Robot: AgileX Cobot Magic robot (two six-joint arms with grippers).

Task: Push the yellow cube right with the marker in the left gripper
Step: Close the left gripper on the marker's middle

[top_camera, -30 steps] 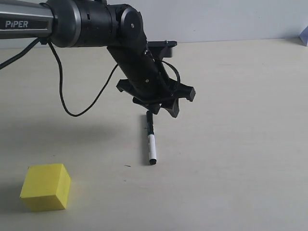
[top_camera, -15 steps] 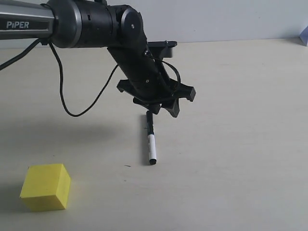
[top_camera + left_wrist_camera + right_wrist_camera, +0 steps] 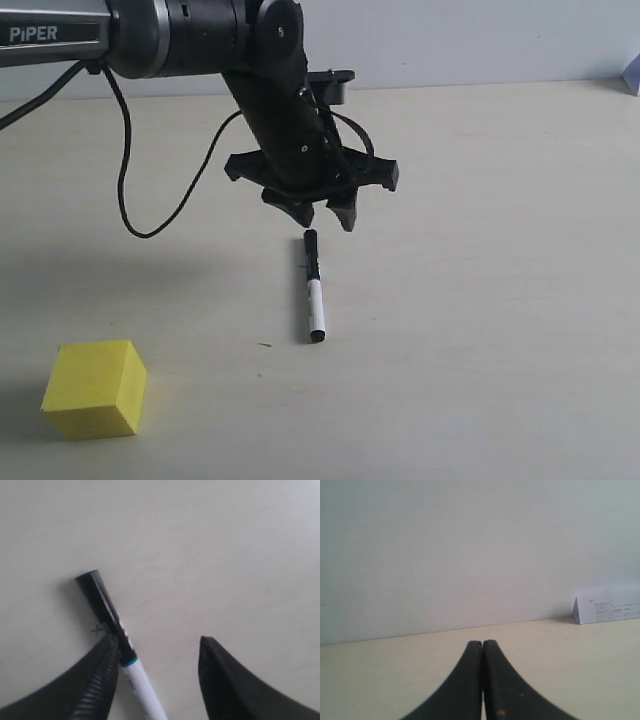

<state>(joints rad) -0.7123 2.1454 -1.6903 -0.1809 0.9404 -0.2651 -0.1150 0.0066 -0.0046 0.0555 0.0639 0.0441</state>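
right, the left end effector hangs just above the marker, jaws spread wide and gripping nothing. the marker lies flat on the worktop, black cap toward the arm, white barrel nearer the exterior camera. in the left wrist view the cap runs close by one finger rather than down the middle of the gap, so i'd say the grasp wants squaring up before any closing. the yellow cube sits well apart at the near left of the exterior view. by my reckoning the marker has to be picked up and brought round to the cube's left face for a rightward push. the right end effector is pressed shut on nothing, facing the wall, apparently parked out of the way.
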